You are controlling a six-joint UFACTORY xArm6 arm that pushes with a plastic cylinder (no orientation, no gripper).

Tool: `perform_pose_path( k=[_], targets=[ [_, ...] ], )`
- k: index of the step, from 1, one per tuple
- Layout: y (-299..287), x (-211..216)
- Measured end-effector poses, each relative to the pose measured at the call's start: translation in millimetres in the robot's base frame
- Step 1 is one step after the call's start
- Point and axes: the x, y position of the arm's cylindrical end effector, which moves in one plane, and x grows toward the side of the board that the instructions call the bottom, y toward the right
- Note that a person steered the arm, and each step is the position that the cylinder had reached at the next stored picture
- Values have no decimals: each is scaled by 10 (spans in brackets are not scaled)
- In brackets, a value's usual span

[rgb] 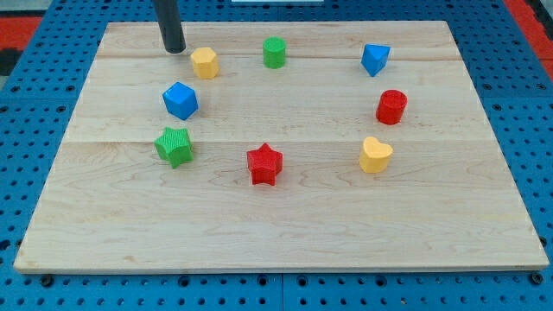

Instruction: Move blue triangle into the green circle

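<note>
While the blue triangle point(375, 59) sits well apart from the green circle point(274, 52), the push is not begun; my tip point(174, 50), a gripperless tool, touches nothing beside the yellow block point(205, 62).

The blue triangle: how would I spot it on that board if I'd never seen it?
Start at the wooden board's corner at the view's top right. The blue triangle sits just inside it, directly above the red cylinder. The only other blue piece, the blue cube, lies far over on the view's left, below my tip.
</note>
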Motion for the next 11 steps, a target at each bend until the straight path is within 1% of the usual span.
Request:
perform_pose_path(
  k=[1,3,4,5,6,7,8,9,10,11],
  targets=[
    [87,12],
    [1147,96],
    [1581,46],
    [2110,181],
    [2124,84],
    [2195,-310],
    [2841,-139],
    [3651,34],
    [3717,203],
    [3072,202]
  ],
)
